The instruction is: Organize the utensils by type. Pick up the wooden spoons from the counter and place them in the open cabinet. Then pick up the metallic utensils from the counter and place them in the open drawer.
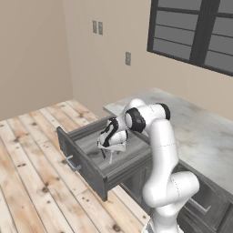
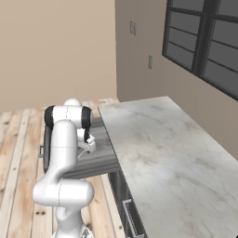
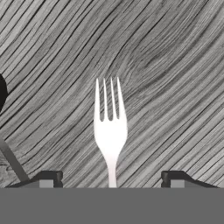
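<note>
The silver fork (image 3: 110, 127) is seen in the hand view lying on the grey wood-grain floor of the open drawer (image 1: 93, 150), tines pointing away from the camera, handle running back between the 2 dark fingertips (image 3: 48, 178). The jaws are spread wide, 1 tip well to each side of the handle, and nothing is pinched between them; the fork appears to be released and resting on the drawer floor. At the left edge of the same view a dark grey spoon (image 3: 8, 153) is partly visible, its round head cut off by the frame and its slim handle slanting down toward the left fingertip.

From the base views, the gripper (image 1: 110, 152) is held low inside the pulled-out drawer, beside the marbled tabletop (image 2: 162, 148), on which no utensils can be made out.

The fork is judged to be light, rigid and smooth, so it is likely to slip or pivot if pinched near 1 end. A grasp is best taken across the narrow neck or mid-handle, where the 2 flat sides are parallel. Being thin and flat against the wood, it leaves little edge for the tips to catch.

With both metallic utensils apparently in the drawer, this stage is judged to be nearly done.
</note>
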